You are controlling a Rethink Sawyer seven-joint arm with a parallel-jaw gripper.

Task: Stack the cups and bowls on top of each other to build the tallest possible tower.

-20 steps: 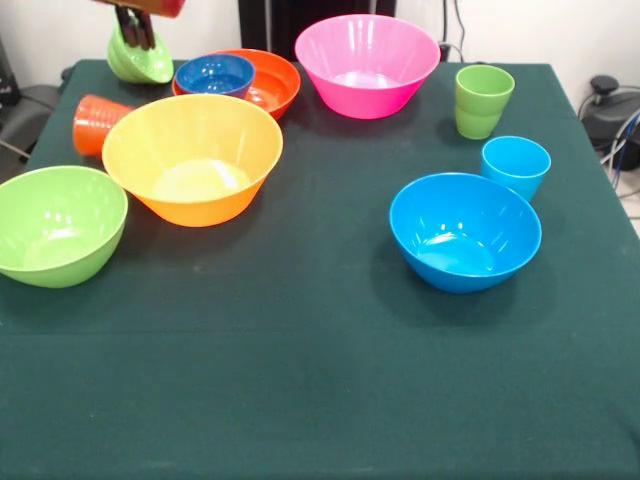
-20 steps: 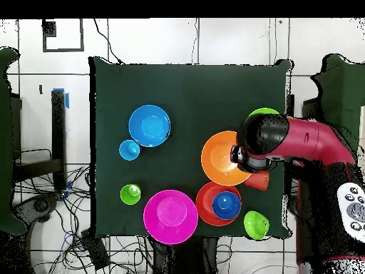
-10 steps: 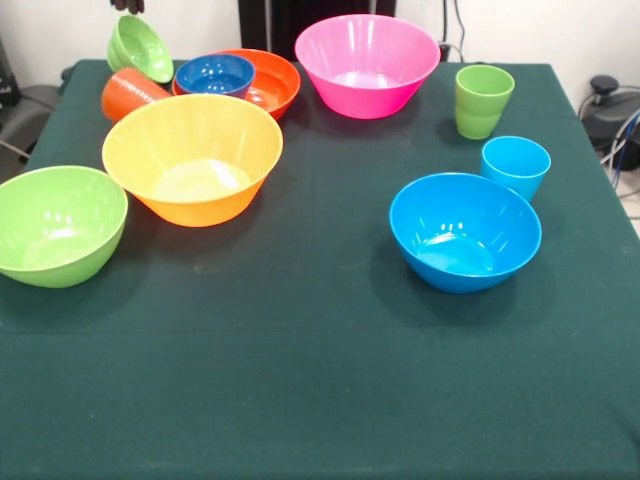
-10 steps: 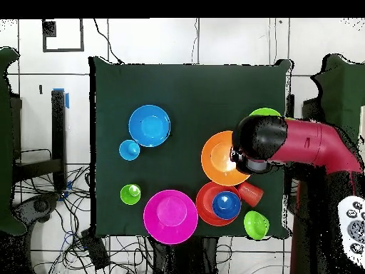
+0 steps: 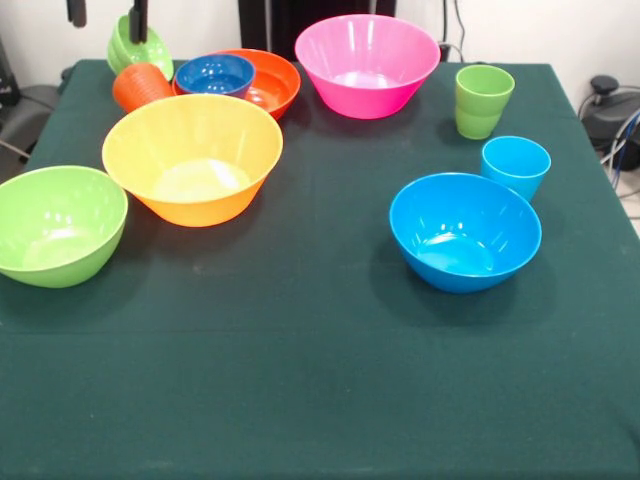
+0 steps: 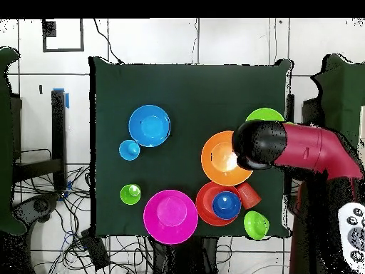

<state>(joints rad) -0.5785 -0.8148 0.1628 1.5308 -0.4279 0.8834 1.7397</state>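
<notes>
The green worktop holds many bowls and cups. A big orange bowl sits near a lime green bowl. A small dark blue bowl sits inside a red-orange bowl. An orange cup lies beside them. Two dark gripper tips show at the top, above a small green bowl.

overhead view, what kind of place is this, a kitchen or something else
Likely a robot lab, not a kitchen: a red arm reaches over a green-clothed table of plastic bowls, with loose cables on a tiled floor.
</notes>
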